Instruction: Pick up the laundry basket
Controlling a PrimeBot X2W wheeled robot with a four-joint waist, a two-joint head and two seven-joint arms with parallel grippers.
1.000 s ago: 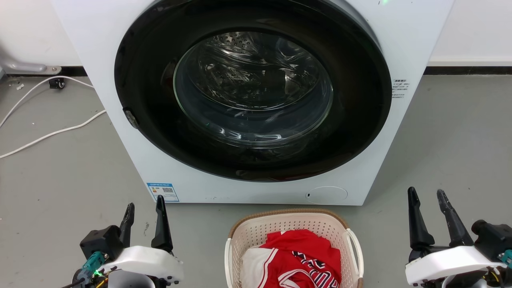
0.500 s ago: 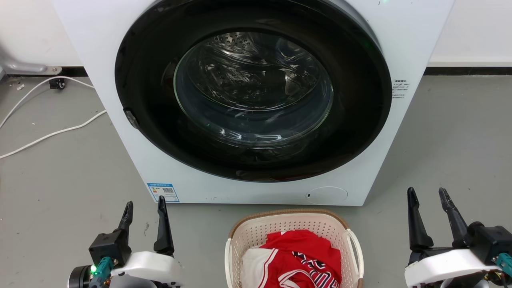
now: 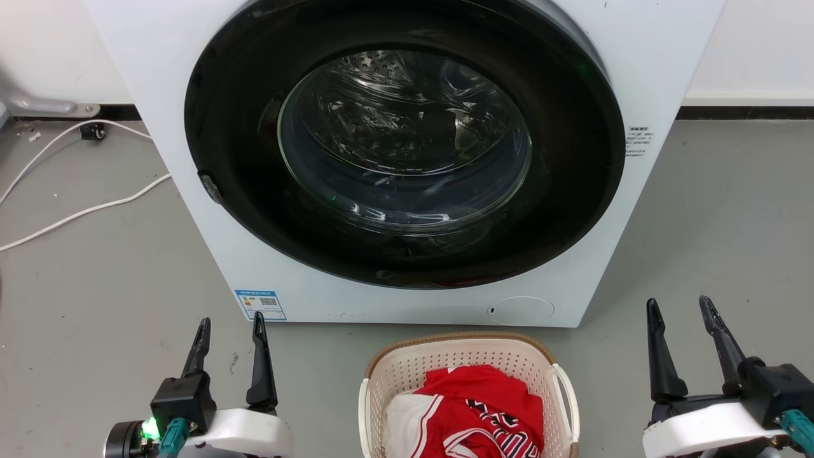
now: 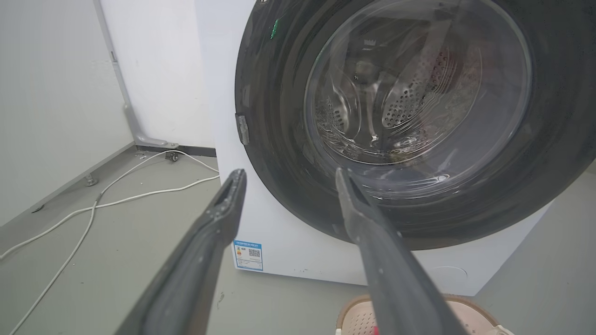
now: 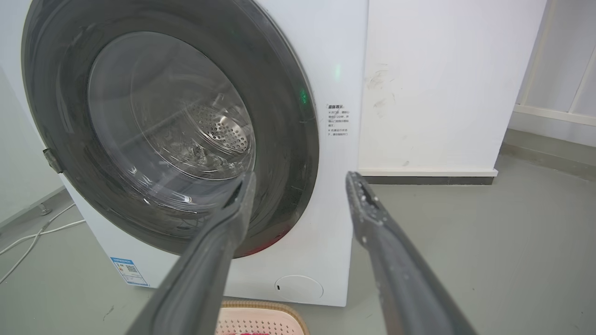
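Grey floor (image 3: pixel 95 286) holds the laundry basket (image 3: pixel 464 337) just before the washing machine (image 3: pixel 407 305). Its rounded end faces the door, its near end is cut off, and red clothing (image 3: pixel 483 407) lies inside. The washer's blue QR sticker (image 3: pixel 259 304) is unreadable. The left gripper (image 3: pixel 230 321) and right gripper (image 3: pixel 679 302) flank the basket, fingers parted, empty.

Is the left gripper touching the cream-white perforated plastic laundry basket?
Apart. The head view shows bare grey floor between the left gripper and the laundry basket.

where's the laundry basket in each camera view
Head view: laundry basket at bottom centre, below the washing machine.
Left wrist view: its rim at bottom edge, right of centre.
Right wrist view: its rim at bottom edge, centre-left.
Shared landmark: blue label on the machine's front.
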